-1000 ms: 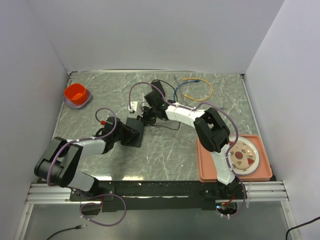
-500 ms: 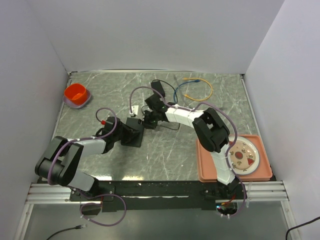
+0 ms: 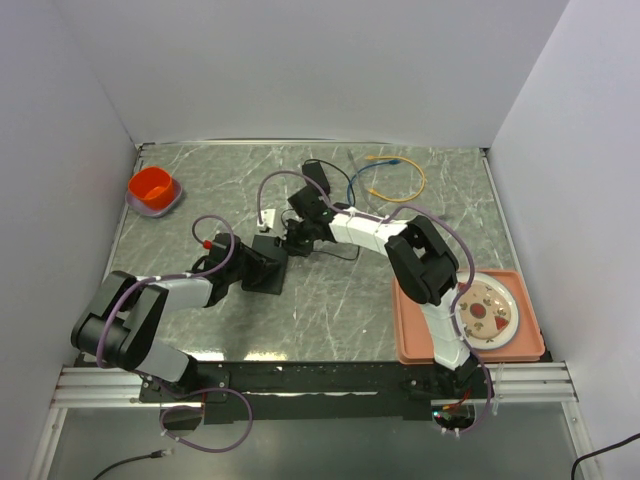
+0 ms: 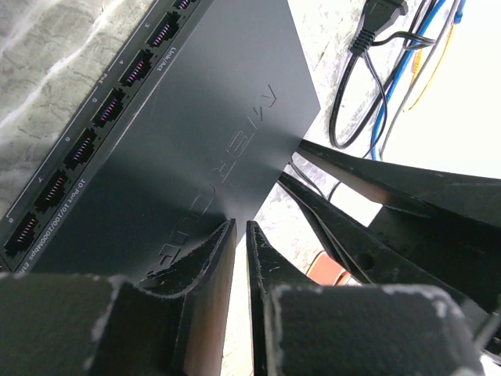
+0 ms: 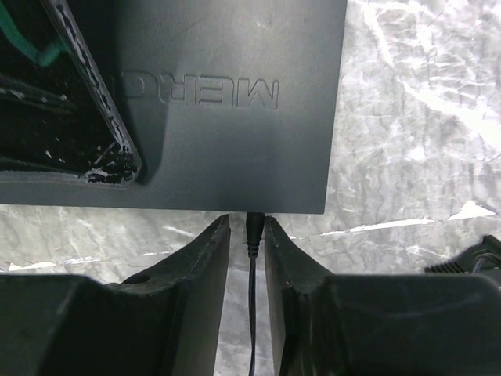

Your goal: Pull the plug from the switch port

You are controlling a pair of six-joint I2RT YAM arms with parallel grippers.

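Lately, in the top view, the right gripper (image 3: 292,240) has edged in from the side until its tips sit against the far long edge of the switch (image 3: 273,272). The small black adapter brick (image 3: 315,172) well beyond the switch is still in plain view. The switch and the left gripper (image 3: 255,262) lying over its near side have not moved, so I judge the reach finished and the pull not yet begun. The plug is too small to pick out from up here. In the left wrist view, the left gripper (image 4: 241,231) has its jaws almost together, with only a thin bright slit between them and nothing in it. Its tips meet the top of the switch (image 4: 211,102) by a long edge, seemingly to pin it down, though how hard they bear cannot be told. A row of numbered sockets (image 4: 102,117) runs along one long edge of the switch, and the edge with the plug is out of sight. In the right wrist view, the right gripper (image 5: 247,221) stands narrow, one finger on each side of the plug (image 5: 254,227). The plug is still seated in the edge of the switch (image 5: 235,157), and its thin lead (image 5: 251,313) runs back between the jaws. Whether the pads already squeeze it I cannot tell. The port itself is hidden by the plug, and a left finger (image 5: 102,117) rests on the switch's top.
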